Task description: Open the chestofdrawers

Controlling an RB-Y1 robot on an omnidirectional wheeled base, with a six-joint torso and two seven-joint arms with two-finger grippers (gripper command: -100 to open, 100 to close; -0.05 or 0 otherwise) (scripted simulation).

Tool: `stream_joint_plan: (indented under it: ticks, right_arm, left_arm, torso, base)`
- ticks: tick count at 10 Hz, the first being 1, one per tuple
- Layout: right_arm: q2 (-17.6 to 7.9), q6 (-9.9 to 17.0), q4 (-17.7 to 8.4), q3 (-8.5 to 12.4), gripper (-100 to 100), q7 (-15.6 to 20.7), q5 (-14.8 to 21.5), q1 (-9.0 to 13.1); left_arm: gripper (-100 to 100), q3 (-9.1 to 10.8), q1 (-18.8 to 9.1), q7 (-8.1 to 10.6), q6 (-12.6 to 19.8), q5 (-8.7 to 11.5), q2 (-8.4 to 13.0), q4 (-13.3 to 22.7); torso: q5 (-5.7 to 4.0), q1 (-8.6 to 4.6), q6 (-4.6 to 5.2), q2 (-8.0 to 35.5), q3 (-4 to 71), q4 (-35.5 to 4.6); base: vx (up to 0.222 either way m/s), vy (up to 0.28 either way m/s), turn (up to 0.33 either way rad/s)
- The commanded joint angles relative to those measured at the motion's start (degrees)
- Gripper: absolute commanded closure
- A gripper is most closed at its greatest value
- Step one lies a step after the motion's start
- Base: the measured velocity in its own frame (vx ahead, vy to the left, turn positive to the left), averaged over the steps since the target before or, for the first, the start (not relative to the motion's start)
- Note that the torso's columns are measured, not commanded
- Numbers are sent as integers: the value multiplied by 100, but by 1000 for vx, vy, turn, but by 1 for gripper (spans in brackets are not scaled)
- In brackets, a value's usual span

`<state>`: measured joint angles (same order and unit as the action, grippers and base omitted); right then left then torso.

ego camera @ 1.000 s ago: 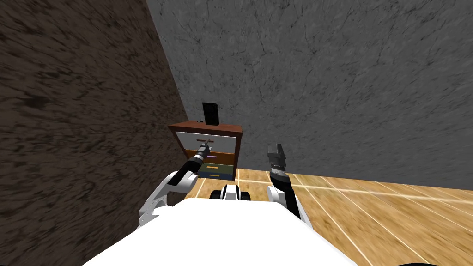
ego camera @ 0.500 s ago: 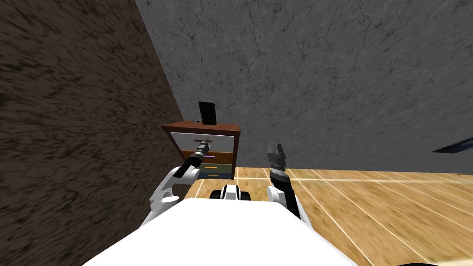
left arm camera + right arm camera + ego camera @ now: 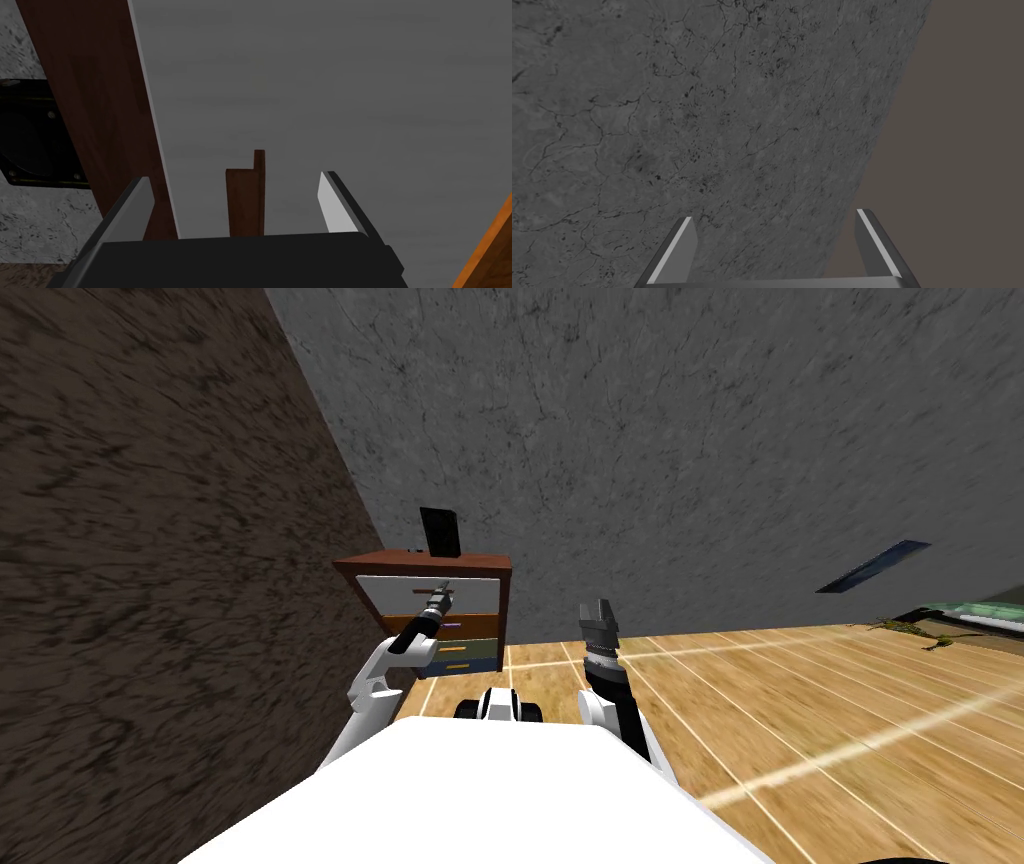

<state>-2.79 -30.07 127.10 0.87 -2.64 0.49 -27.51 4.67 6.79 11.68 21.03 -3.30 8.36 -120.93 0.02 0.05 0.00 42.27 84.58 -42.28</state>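
Left end effector (image 3: 234,179) is open, fingers (image 3: 137,200) straddling the brown handle (image 3: 245,200) of the top drawer (image 3: 325,100). There's a gap on both sides and no contact that I can see. The handle's near end is hidden behind the end effector's dark body. Right end effector (image 3: 775,216) is open too, holds nothing, raised right of the chest of drawers (image 3: 430,560).

Change over the last second: the whole head view swings, so that's my base/torso turning, not the furniture. The chest slides left in view, the left arm reads more stretched out, and the left end effector stays at the handle throughout. My read for the task: alignment survives the move, but no grasp is made, so nothing is opened yet. Next is to close on the handle, then pull straight out from the chest.

The chest stands in the corner, brown wall (image 3: 150,588) on its left, grey wall (image 3: 650,438) behind it. Below the top drawer are the orange front (image 3: 480,626), olive front (image 3: 482,648) and blue front (image 3: 485,665), all looking shut. A black box (image 3: 440,531) sits at the back of the chest top.

Unclear: whether the top drawer is out of the chest frame at all; neither view settles it. Far right of the chest, newly in view, are a dark slanted strip (image 3: 872,566) on the grey wall and a green thing (image 3: 915,631) low by the floor. I can't identify either.
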Motion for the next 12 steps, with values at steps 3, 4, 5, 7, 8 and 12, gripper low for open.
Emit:
stream_joint_plan:
  ticks: [3, 4, 5, 7, 8, 12]
  right_arm:
    - [0, 0, 0, 1, 0, 0, 0, -3]
    - [0, -1, 0, 1, 0, 0, 0, -4]
    - [0, -1, 1, 1, 0, 0, 0, -4]
    - [0, -1, 0, 1, 0, 0, 0, -4]
    - [0, -1, 0, 1, 0, 0, 0, -3]
    - [0, 0, 0, 0, 0, 0, 0, -2]
  left_arm:
    - [100, -130, 231, 14, -74, 51, 76, -175]
    - [100, -224, 383, 24, -118, 86, 130, -297]
    - [100, -319, 535, 34, -161, 121, 184, -419]
    - [100, -508, 839, 55, -248, 191, 292, -663]
    - [100, -602, 991, 65, -291, 226, 345, -785]
    - [-100, -736, 1256, 114, -180, 310, 486, -1137]
  torso:
    - [-3, -10, -6, -24, 15, 6]
    - [-3, -10, -2, -30, 19, 9]
    - [-2, -8, 1, -19, 13, 6]
    - [-2, -6, 0, 7, -4, -2]
    - [-1, -3, 0, 11, -7, -3]
    - [0, -1, 3, 12, -7, -3]
  base:
    - [33, -4, 148]
    - [104, -18, 216]
    - [98, -23, 133]
    - [88, -24, 171]
    - [87, -20, 176]
    - [52, 2, 84]
